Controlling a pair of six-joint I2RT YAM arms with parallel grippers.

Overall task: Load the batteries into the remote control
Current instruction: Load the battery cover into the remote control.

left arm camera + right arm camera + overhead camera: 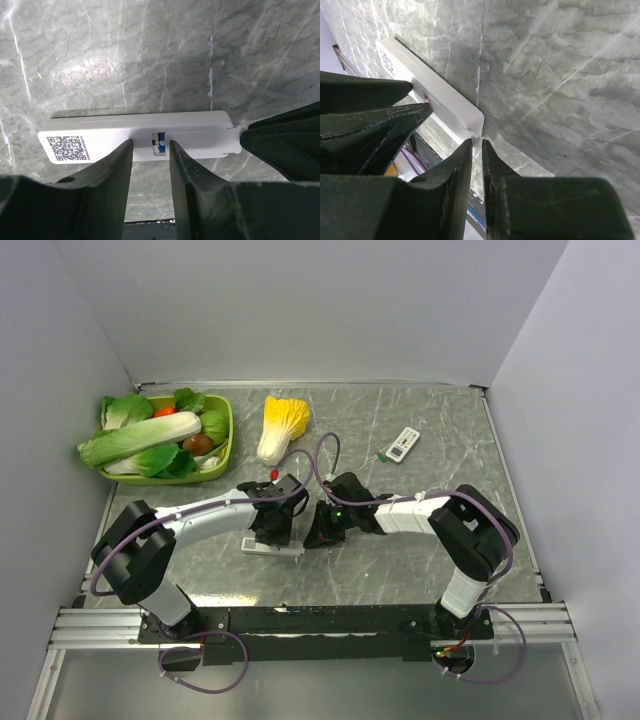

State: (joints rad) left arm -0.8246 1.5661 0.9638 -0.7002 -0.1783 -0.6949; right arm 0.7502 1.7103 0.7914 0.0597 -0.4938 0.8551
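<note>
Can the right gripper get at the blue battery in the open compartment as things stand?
Probably not. The left gripper has its fingers either side of the blue battery in the remote, crowding the opening, and the right gripper sits at the remote's end.

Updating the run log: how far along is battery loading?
Done: something blue, likely a battery, sits in the open compartment of the remote. In hand: left gripper straddles that opening, right gripper at the remote's end. Left: compartment uncovered; a small reddish piece shows at its end.

White remote (100, 129), blue battery (160, 142), grey-veined marble table (150, 60).
</note>
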